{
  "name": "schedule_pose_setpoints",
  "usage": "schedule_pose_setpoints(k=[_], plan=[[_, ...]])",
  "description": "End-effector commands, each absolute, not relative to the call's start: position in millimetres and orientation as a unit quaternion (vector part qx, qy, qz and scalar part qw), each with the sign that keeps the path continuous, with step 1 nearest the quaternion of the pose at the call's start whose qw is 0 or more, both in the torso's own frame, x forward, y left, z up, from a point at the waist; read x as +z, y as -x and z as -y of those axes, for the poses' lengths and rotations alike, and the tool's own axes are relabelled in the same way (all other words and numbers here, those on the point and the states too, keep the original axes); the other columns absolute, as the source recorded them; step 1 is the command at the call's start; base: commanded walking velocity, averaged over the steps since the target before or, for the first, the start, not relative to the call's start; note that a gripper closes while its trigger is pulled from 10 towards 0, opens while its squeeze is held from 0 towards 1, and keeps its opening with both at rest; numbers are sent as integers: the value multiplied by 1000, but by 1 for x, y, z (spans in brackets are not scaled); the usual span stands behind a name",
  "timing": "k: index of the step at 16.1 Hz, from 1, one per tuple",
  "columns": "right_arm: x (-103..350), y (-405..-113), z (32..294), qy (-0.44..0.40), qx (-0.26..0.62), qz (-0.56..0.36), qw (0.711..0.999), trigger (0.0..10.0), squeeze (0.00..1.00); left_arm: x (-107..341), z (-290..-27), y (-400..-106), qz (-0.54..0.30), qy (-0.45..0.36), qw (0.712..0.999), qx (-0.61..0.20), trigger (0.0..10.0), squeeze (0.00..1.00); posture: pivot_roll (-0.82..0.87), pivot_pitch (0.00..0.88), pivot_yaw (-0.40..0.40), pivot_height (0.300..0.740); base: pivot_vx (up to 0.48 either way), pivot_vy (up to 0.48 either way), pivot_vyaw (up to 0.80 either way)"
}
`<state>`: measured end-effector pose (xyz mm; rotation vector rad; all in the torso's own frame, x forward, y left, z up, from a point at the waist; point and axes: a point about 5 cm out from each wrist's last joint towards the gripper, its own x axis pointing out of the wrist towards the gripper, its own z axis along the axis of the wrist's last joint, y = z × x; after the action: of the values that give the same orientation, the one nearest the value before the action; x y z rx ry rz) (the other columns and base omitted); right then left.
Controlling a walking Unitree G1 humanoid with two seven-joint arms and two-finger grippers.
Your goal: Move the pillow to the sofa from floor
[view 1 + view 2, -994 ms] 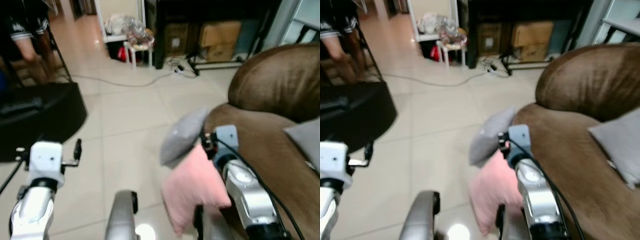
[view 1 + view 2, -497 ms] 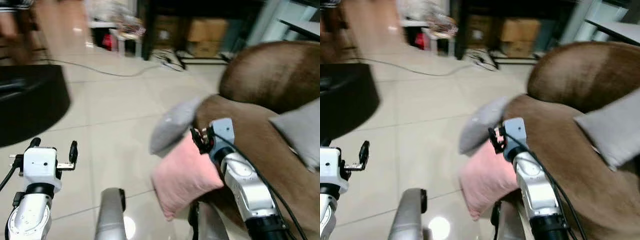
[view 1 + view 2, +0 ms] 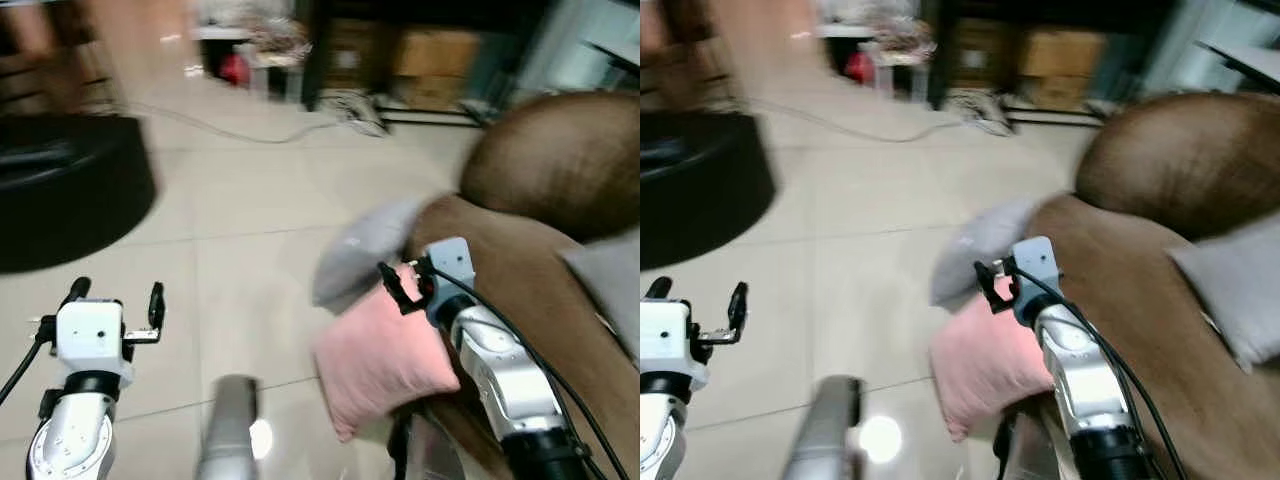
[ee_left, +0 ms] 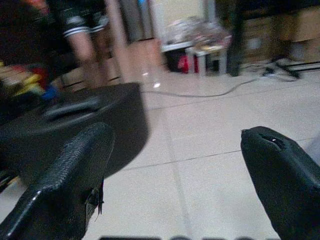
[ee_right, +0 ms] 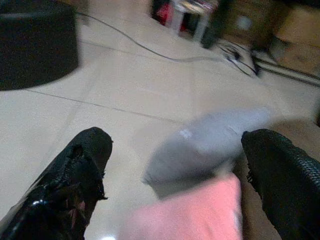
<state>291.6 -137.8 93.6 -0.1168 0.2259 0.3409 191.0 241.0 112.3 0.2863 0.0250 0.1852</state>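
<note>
Brown and wide, the sofa [image 3: 560, 250] is taking up my right side, its rounded arm and seat rising above the pale tiled floor [image 3: 250, 240]. A grey cushion [image 3: 615, 285] is already lying on its seat, near the edge of my sight. A big black round thing [image 3: 70, 195], blurred, is sitting on the tiles well off to my left.

Next in size are the two pillows at the sofa's foot. A grey pillow [image 3: 365, 250] is leaning against the front of the sofa, and the pink pillow [image 3: 385, 355] is sitting just below it, its lower corner down at the floor and its upper edge resting against the brown upholstery. Which of the two the task means I am not able to say; either way, neither is up on the seat, so I am judging the job barely begun: the grasp, the lift and the placing are all left to do.

My right gripper [image 5: 170, 170] is hovering just above the pink pillow's top edge, fingers spread wide and holding nothing, with the grey pillow showing between them in the wrist view. My left gripper [image 4: 175, 175] is hanging idle over bare tiles, jaws parted and empty too.
</note>
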Motion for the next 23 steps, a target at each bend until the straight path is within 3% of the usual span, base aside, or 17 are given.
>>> schedule_pose_setpoints(k=[1,6,12,14,17,23], plan=[[97,-294,145,67,169,-108,977,10000,1000,114,-235,-194,-4,-143,986,85,10000,1000,69,0,-133,552,0,0,781],[85,-287,145,62,151,-129,978,10000,1000,121,-246,-199,-8,-166,984,63,10000,1000,49,0,-38,552,0,0,318],[83,-282,142,68,162,-130,976,10000,1000,122,-242,-204,-10,-166,985,42,10000,1000,40,0,6,552,0,0,0],[83,-281,141,70,164,-129,976,10000,1000,125,-244,-207,-8,-167,985,37,10000,1000,39,0,22,552,0,0,800],[84,-279,144,67,146,-127,979,10000,1000,125,-241,-208,-8,-162,986,26,10000,1000,17,0,35,552,0,0,800],[89,-277,165,93,112,-140,979,10000,1000,116,-230,-214,-8,-141,990,19,10000,1000,-39,0,-3,552,40,0,0]])
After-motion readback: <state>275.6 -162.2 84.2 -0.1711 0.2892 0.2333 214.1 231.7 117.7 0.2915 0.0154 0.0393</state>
